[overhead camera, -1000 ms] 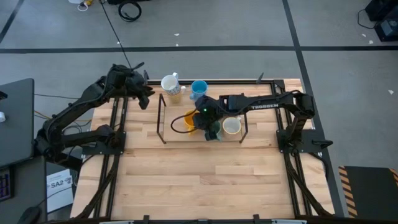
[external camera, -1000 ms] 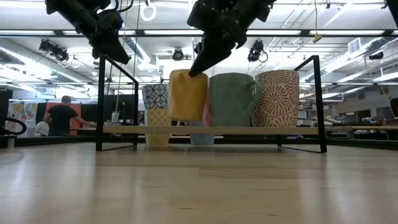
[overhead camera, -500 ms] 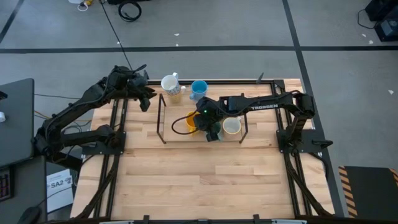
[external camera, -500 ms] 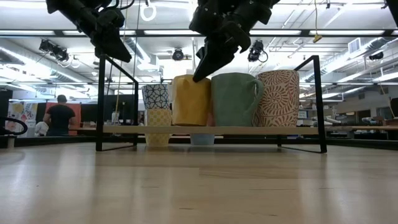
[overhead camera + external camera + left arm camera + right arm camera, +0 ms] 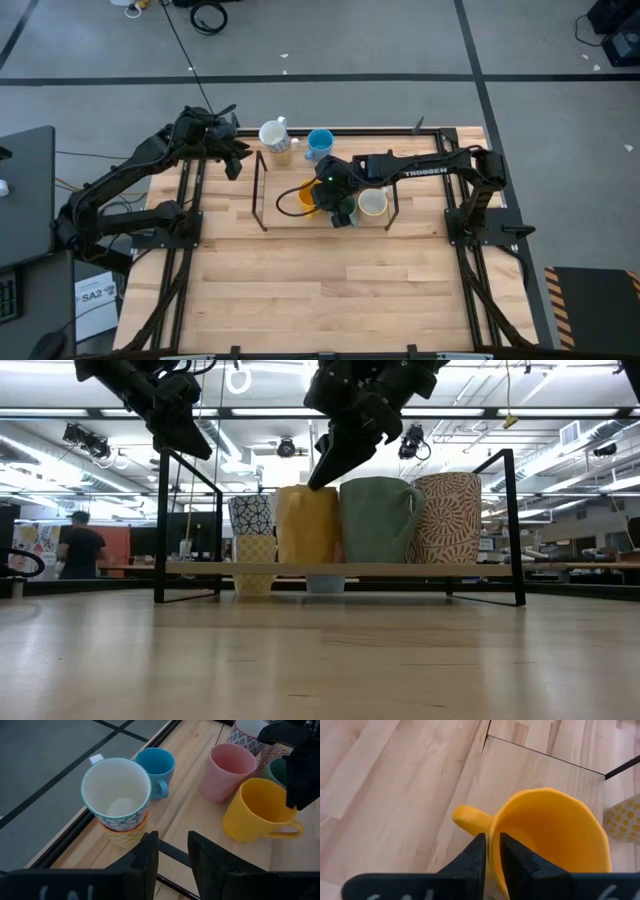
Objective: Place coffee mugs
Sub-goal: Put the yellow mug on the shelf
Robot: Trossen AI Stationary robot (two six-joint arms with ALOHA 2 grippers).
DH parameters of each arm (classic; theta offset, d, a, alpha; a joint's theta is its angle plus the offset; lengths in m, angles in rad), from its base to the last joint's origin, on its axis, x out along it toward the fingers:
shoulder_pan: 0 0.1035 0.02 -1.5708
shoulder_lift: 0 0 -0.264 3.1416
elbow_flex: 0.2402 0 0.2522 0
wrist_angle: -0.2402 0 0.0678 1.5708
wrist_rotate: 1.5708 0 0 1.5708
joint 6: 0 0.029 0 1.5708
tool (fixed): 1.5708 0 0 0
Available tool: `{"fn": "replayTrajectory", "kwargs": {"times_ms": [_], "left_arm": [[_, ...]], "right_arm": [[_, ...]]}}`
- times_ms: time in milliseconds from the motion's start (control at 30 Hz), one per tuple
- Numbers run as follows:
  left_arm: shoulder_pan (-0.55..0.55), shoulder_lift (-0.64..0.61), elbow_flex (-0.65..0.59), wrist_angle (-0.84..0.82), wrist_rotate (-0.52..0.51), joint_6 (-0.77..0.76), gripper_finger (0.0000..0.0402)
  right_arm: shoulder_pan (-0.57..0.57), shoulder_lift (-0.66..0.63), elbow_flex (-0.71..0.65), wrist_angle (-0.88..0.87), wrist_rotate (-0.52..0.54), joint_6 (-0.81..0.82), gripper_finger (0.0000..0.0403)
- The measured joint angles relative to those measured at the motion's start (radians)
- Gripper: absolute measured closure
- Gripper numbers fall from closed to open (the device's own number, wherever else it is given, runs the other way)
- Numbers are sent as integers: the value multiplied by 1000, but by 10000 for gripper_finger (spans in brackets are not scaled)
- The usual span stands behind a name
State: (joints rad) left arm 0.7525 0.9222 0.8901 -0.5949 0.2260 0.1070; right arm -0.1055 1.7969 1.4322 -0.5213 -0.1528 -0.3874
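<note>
An orange mug [image 5: 307, 525] stands on the wooden shelf [image 5: 420, 569] of a black wire rack, next to a green mug [image 5: 375, 520] and a patterned cream mug [image 5: 447, 518]. My right gripper [image 5: 492, 837] comes from above and is opening around the orange mug's rim. A white patterned mug [image 5: 116, 795] is stacked on a yellow-dotted one near the far edge, with a blue mug [image 5: 156, 767] beside it, and a pink mug [image 5: 230, 770] stands on the shelf behind the orange one. My left gripper [image 5: 172, 840] hovers open above the table's far left, short of the stack. My right gripper is loosening around the orange mug's wall at the rim [image 5: 494, 827], right beside the handle [image 5: 467, 817], with one finger inside the mug and one outside. The fingers slant down from above. The mug stands upright, its base on the shelf [image 5: 290, 215].
The rack's black uprights [image 5: 512, 525] frame the shelf at both ends. On the shelf, bare board lies to the left of the orange mug [image 5: 305, 195]. The near half of the table [image 5: 330, 290] is bare wood. A person stands in the room far behind.
My right gripper has lowered the orange mug, which hung tilted just above the shelf. It now stands upright on the board, closer to the green mug.
</note>
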Motion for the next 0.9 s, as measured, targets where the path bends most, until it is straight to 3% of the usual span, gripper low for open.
{"fn": "replayTrajectory", "kwargs": {"times_ms": [333,700,900], "left_arm": [[0,0,0,0,0,0,290],[0,0,0,0,0,0,290],[0,0,0,0,0,0,290]], "right_arm": [[0,0,0,-2,-1,0,333],[0,0,0,-3,-50,0,276],[0,-1,9,2,-50,-1,266]]}}
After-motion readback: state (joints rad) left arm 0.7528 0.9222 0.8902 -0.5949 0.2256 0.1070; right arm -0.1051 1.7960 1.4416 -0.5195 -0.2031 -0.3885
